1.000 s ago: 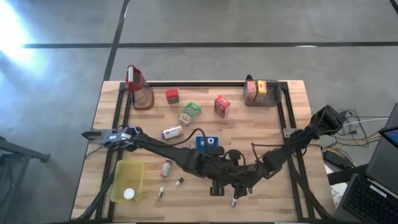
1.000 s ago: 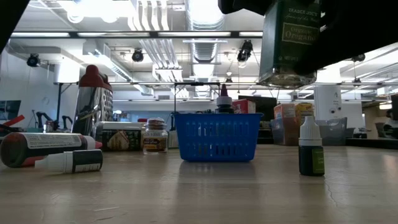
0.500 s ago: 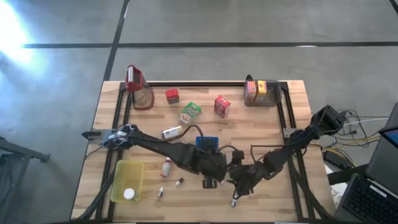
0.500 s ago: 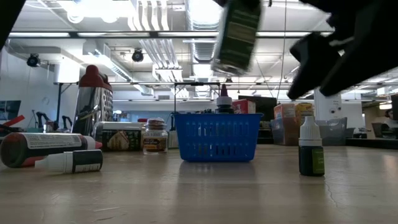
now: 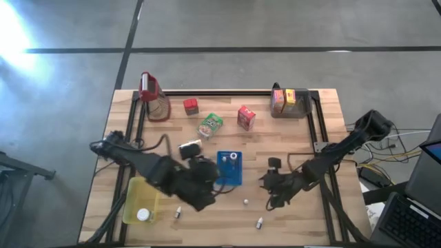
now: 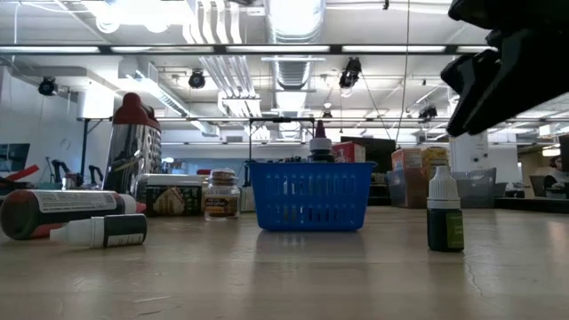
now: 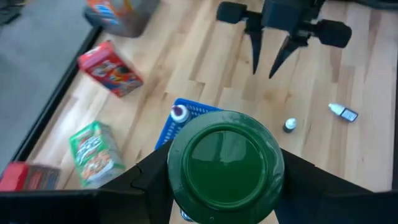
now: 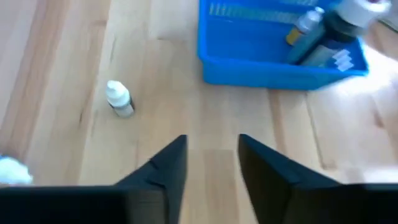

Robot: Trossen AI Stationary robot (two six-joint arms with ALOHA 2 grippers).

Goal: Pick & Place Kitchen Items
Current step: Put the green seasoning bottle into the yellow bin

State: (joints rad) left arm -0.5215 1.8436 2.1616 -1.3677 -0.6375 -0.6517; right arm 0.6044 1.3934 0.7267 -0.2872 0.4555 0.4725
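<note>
My left gripper (image 7: 225, 165) is shut on a dark jar with a round green lid (image 7: 225, 163). It hangs over the table left of the blue tray (image 5: 229, 173), at about (image 5: 205, 183) in the high view. A small bottle (image 5: 233, 157) lies in the tray. My right gripper (image 8: 211, 149) stands open over bare wood right of the tray (image 5: 273, 184), with nothing between its fingers. Other kitchen items are two red cartons (image 5: 191, 106) (image 5: 246, 118), a green packet (image 5: 210, 125) and a white-capped bottle (image 5: 189, 147). All of them rest on the table. My left gripper pinches the jar between its two fingers (image 7: 146, 183), one on each side of it near the lid's rim (image 7: 177, 177). The lid hides the exact place on the jar's wall. The fingers slant down from the table's left. The jar is lifted clear, its lid toward the wrist.
A yellow bin (image 5: 138, 193) with a white lid (image 5: 142, 215) sits at the near left. Tiny bottles (image 5: 178, 212) (image 5: 245, 202) (image 5: 260, 222) dot the near side. A red-topped jug (image 5: 153, 96) stands far left and a clear box (image 5: 289, 102) far right. A dropper bottle (image 6: 444, 218) stands upright.
The two grippers were together over the table's near middle and have parted. My left gripper has carried the jar up and toward the table's left edge, out of the low view, and the jar tipped on the way. My right gripper has drawn back toward the right.
</note>
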